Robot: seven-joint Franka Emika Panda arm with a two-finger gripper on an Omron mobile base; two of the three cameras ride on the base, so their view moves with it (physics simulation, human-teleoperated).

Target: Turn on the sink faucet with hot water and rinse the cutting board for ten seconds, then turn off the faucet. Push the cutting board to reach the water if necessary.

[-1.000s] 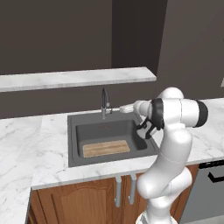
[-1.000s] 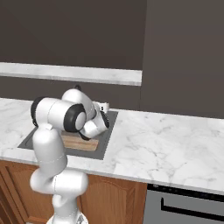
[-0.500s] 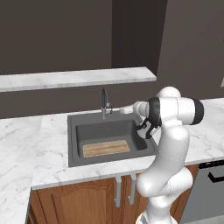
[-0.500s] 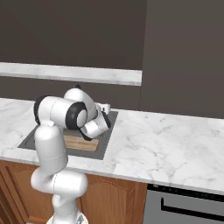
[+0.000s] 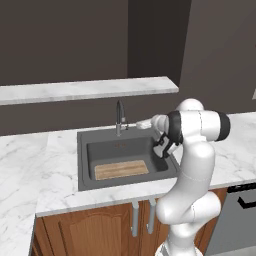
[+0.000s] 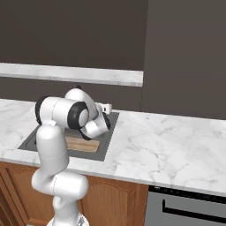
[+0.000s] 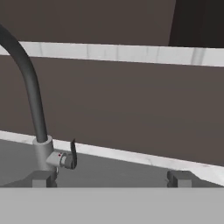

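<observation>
**Lever ahead of spread fingers, faucet not yet on**

Fingertips (image 7: 40, 178) stand wide apart at the bottom of the hand view, gripping nothing. The gripper (image 7: 109, 179) points toward the far wall, low over the far rim of the sink (image 5: 82, 165). Beyond the left fingertip and a little above it stands the base of the sink faucet (image 7: 43, 151), and its small dark lever handle (image 7: 72, 154) sticks out from the base toward the gap between the fingers, upright in that view. So the coming move, as I judge it, turns on this: the lever lies ahead and to the left of the gripper's midline, and the hand must shift left and forward to catch it.

From the left base view the hand (image 5: 150, 123) sits just right of the faucet, level with its base and near it, not touching. No water runs from the arched spout. The cutting board (image 5: 121, 169) lies flat in the near part of the basin, long axis left to right, apart from the spot beneath the spout.
</observation>
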